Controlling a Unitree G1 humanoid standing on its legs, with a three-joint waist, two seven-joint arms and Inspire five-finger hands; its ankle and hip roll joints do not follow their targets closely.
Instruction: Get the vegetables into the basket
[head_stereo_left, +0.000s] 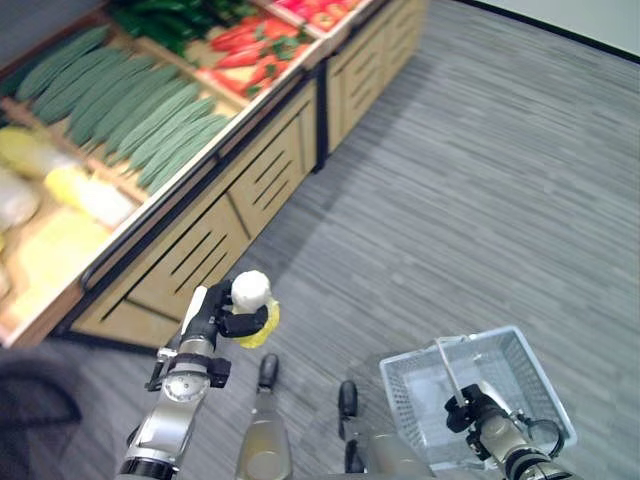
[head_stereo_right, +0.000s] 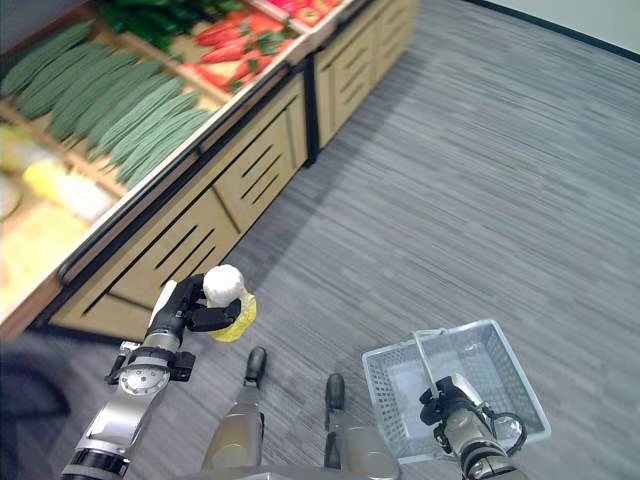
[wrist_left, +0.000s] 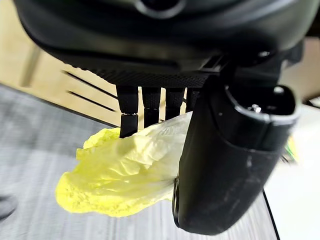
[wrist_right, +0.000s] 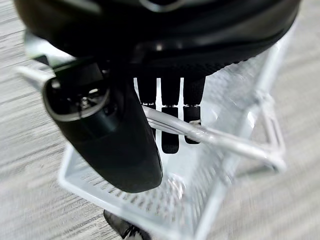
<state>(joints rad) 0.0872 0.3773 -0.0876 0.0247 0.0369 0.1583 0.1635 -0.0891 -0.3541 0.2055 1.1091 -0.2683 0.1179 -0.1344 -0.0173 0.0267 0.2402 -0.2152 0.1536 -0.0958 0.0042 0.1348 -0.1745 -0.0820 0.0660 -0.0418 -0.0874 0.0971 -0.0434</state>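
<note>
My left hand is shut on a yellow-green leafy cabbage, held in the air in front of the wooden produce stand; in the left wrist view the cabbage sits between the fingers and the thumb. At the lower right, my right hand is shut on the handle of a white plastic basket that hangs over the grey floor. Nothing lies inside the basket.
The wooden produce stand runs along the left, with cucumbers, red peppers, dark greens and pale cabbages on its sloped shelf. Grey carpet floor spreads to the right.
</note>
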